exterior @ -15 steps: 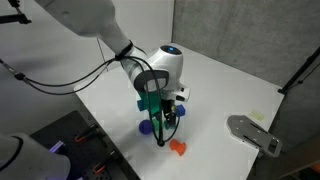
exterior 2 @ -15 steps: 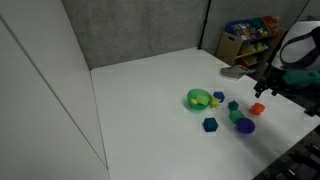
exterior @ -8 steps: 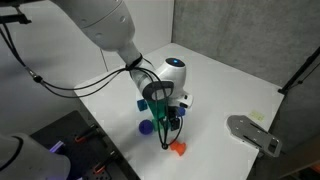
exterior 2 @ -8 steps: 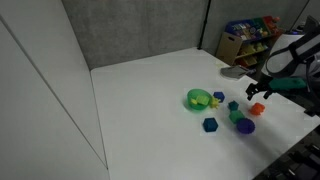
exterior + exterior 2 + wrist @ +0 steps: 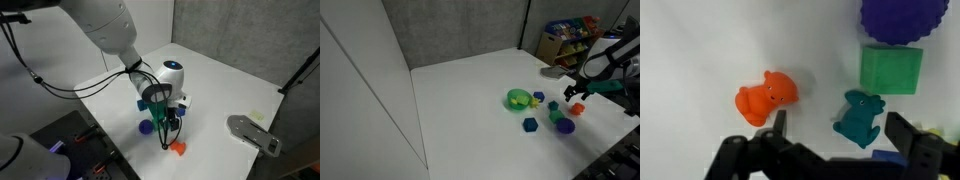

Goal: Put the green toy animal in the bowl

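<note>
The green toy animal [image 5: 858, 117] is a dark teal figure lying on the white table, between my open jaws in the wrist view. My gripper [image 5: 843, 130] is open and empty and hovers well above it; it also shows in both exterior views [image 5: 167, 135] [image 5: 575, 95]. An orange toy [image 5: 765, 97] lies just outside one finger [image 5: 780, 126]. A lighter green cube [image 5: 890, 68] and the purple ball [image 5: 903, 18] lie just beyond the animal. The lime-green bowl [image 5: 519, 98] stands apart from the gripper, on the far side of the toy cluster.
Blue cubes [image 5: 530, 125] [image 5: 553, 105] lie between the bowl and the purple ball [image 5: 566, 126]. A flat grey object [image 5: 252, 133] lies on the table off to one side. The table edge runs close behind the orange toy [image 5: 178, 148]. A shelf of colourful items [image 5: 565, 40] stands beyond the table.
My gripper has moved a little toward the toy cluster and lower over it. The toys and the bowl have not moved.
</note>
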You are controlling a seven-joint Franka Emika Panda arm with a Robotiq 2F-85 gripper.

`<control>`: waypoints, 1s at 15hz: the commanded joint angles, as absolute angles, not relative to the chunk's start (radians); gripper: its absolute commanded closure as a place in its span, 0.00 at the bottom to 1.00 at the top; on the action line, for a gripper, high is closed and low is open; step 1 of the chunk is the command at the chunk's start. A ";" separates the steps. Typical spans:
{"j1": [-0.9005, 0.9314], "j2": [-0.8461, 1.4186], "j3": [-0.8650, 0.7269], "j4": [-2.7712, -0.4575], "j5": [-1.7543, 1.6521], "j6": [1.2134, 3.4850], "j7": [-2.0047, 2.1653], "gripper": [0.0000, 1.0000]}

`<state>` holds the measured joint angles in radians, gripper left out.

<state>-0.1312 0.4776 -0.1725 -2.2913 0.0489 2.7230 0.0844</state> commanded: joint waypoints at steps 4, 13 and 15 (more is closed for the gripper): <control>-0.113 0.568 -0.163 -2.237 0.035 2.834 0.083 0.00; -0.069 0.720 -0.178 -2.119 0.029 2.848 0.110 0.00; -0.049 0.756 -0.186 -2.093 0.024 2.848 0.114 0.00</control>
